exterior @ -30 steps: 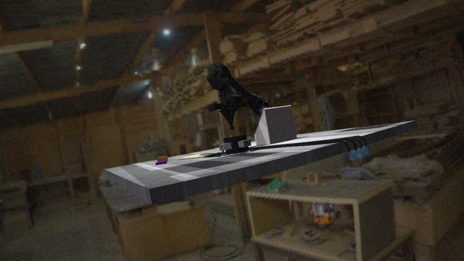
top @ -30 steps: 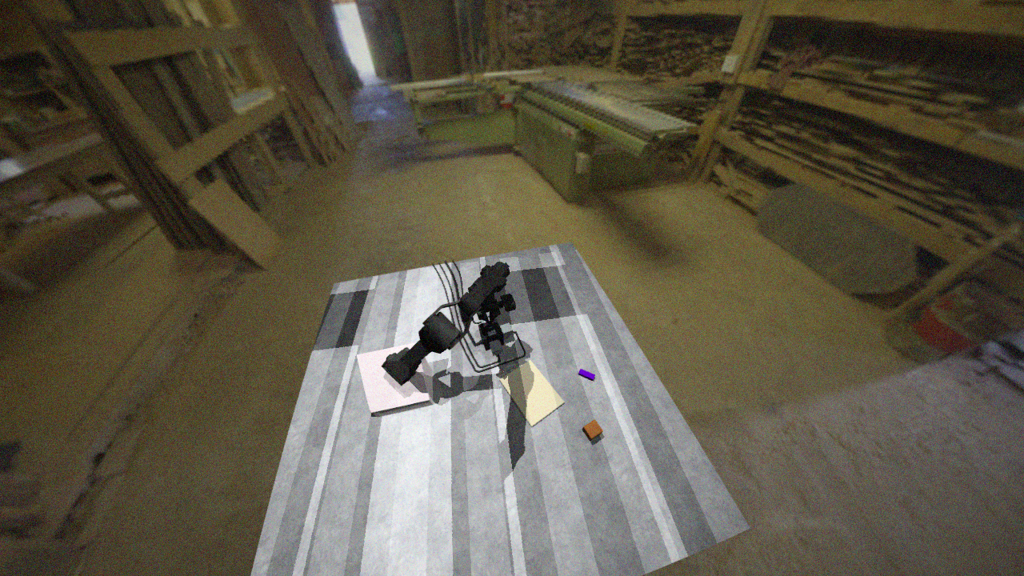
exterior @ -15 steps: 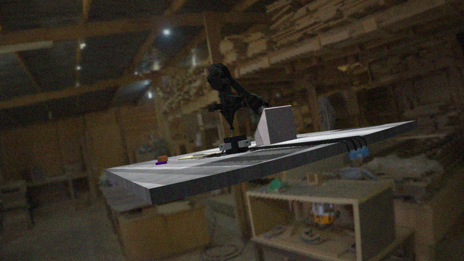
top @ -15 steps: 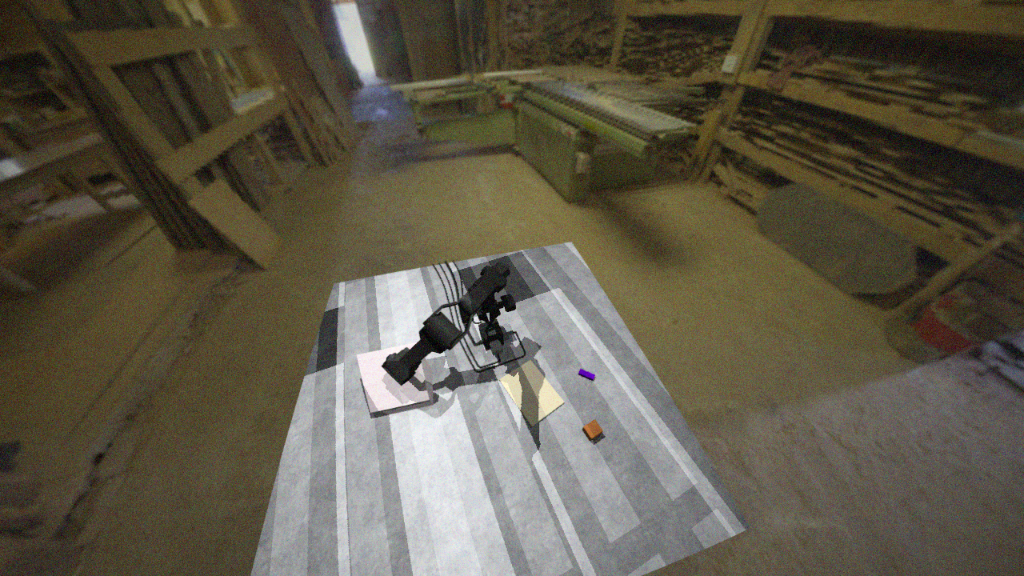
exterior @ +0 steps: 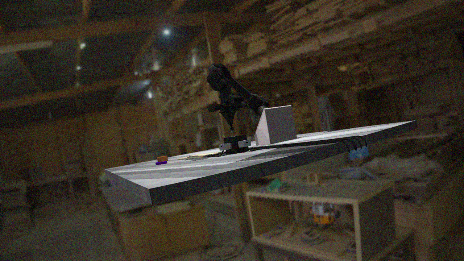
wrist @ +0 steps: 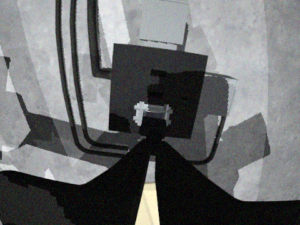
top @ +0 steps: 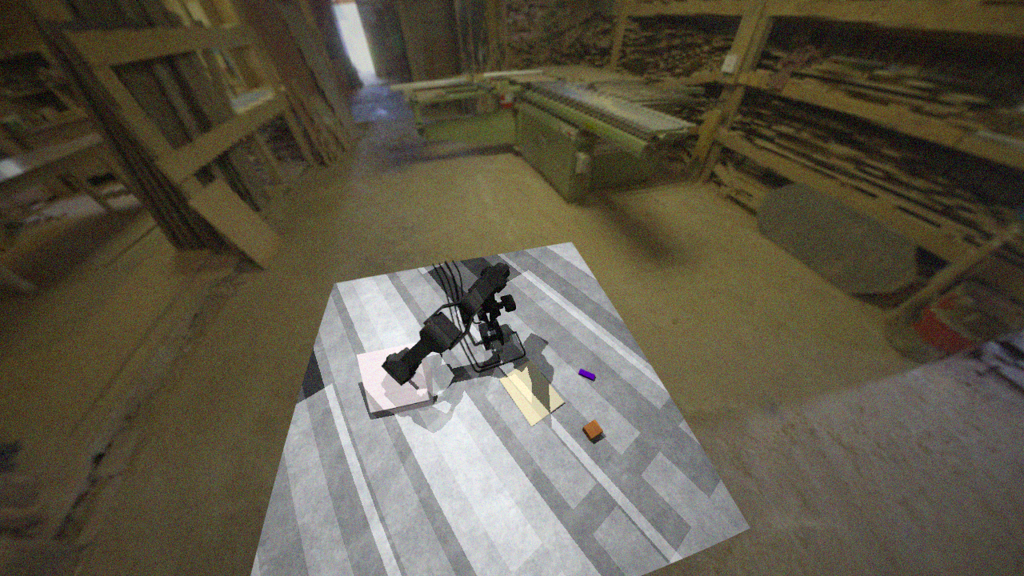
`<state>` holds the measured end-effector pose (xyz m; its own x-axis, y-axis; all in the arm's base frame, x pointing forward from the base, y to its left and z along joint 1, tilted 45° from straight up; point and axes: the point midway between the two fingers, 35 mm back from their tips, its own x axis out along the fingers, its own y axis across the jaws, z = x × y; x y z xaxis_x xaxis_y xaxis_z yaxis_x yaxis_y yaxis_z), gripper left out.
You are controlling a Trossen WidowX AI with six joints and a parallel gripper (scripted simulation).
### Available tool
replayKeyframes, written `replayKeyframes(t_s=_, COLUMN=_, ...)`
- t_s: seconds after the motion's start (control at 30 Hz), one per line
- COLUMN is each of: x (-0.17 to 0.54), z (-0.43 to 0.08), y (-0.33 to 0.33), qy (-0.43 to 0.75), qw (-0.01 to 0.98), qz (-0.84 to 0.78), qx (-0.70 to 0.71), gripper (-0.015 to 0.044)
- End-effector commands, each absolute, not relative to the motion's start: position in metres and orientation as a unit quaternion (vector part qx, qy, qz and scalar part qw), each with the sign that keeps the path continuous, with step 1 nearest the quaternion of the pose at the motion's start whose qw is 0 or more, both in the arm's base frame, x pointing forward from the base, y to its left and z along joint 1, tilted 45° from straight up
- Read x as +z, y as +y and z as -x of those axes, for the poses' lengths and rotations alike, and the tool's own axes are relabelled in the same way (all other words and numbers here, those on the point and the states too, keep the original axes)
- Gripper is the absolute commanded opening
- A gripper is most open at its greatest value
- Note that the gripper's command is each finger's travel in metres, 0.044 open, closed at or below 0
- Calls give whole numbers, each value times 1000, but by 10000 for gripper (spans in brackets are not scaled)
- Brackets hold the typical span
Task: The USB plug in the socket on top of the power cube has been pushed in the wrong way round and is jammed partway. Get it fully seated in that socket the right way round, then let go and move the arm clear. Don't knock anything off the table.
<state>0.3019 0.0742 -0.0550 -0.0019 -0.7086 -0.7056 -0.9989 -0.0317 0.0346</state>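
The power cube (exterior: 236,147) (wrist: 131,62) is a dark box on the table, with a square top in the wrist view. The socket (wrist: 139,116) shows on its top as a pale bracketed outline. My gripper (exterior: 232,127) (wrist: 152,147) points down over the cube and is shut on the USB plug (wrist: 152,126), a small black body at the fingertips. In the exterior view a short light piece shows between the fingertips and the cube top. The plug's body overlaps the socket outline in the wrist view; whether its tip is inside, and which way round it is, I cannot tell.
Grey plugs (exterior: 244,143) (wrist: 164,22) sit at the cube's sides, with black cables (wrist: 59,62) looping close by. A pale pink block (top: 382,383) (exterior: 280,124) stands beside the arm. A yellow sheet (top: 531,404), a purple piece (top: 586,374) and an orange block (top: 592,430) lie on the table.
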Motion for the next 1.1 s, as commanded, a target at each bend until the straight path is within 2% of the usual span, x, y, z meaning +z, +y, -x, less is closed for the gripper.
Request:
replayKeyframes(t_s=0.0, x=-56, z=-302, y=73, qy=647, qw=251, qz=661, qx=286, gripper=0)
replayKeyframes(t_s=1.07, x=-57, z=-303, y=69, qy=646, qw=241, qz=665, qx=286, gripper=0)
